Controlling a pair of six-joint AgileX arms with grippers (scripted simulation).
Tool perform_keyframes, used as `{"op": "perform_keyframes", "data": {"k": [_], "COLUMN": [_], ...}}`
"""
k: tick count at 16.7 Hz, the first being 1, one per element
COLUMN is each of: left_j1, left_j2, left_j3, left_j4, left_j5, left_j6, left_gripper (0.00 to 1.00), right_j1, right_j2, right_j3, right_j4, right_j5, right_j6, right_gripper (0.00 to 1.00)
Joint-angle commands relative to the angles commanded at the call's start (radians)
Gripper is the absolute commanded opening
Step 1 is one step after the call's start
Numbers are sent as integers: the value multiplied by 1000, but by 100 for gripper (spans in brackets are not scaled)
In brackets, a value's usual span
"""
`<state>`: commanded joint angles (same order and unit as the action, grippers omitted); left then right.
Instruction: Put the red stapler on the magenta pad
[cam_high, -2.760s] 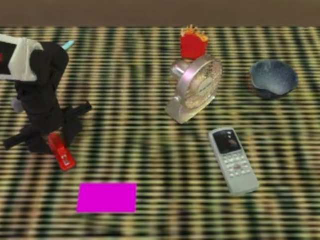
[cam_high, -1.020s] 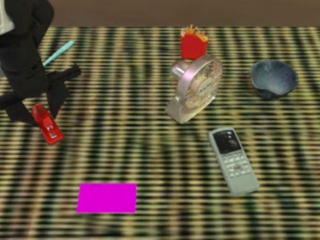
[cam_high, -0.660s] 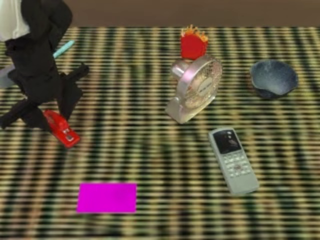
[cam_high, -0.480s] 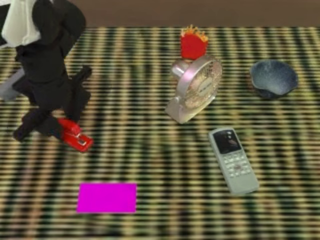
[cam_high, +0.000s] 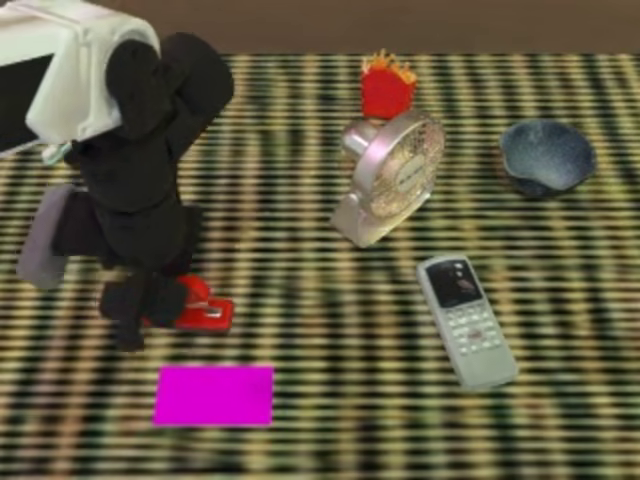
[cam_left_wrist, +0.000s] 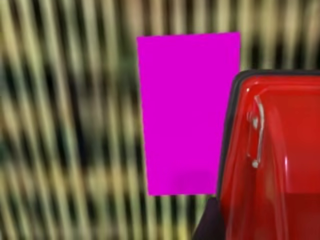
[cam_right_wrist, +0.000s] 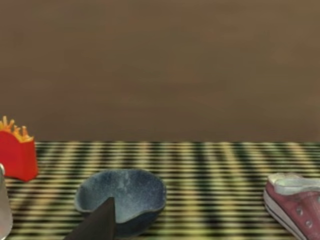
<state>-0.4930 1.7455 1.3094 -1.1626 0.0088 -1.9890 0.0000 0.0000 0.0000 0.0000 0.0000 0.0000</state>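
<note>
Carrying the stapler (cam_high: 198, 306) pinched in its jaws, the left gripper (cam_high: 150, 305) hangs just short of the pad (cam_high: 213, 395); pickup done, placement and release outstanding.

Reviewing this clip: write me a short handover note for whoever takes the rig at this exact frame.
Left gripper: shut on the red stapler, near the top view's left side, just short of the magenta pad.
Right gripper: only a dark finger tip shows in its wrist view, near the blue bowl; arm parked, out of the top view.
Done: stapler grasped.
Left: carry it over the pad, set it down, release.
</note>
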Motion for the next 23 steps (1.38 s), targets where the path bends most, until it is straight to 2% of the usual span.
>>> {"op": "perform_keyframes", "data": {"k": [4,10,18,23], "left_j1": [-37,-33,-45,-49], "left_j2": [-50,-41,76,94], "left_j3": [-32,-42,-251,-283], "left_j4": [10,25,362,405], "left_j5": [0,0,1,1], "left_j6": [-116,-116,-125,-127], "left_gripper": [0,0,0,0], "right_j1": [0,0,0,0], "right_j2": [0,0,0,0], "right_j3": [0,0,0,0], "right_j4": [0,0,0,0], "right_j5": [0,0,0,0], "right_j6": [0,0,0,0], "right_gripper": [100,100,100,100]}}
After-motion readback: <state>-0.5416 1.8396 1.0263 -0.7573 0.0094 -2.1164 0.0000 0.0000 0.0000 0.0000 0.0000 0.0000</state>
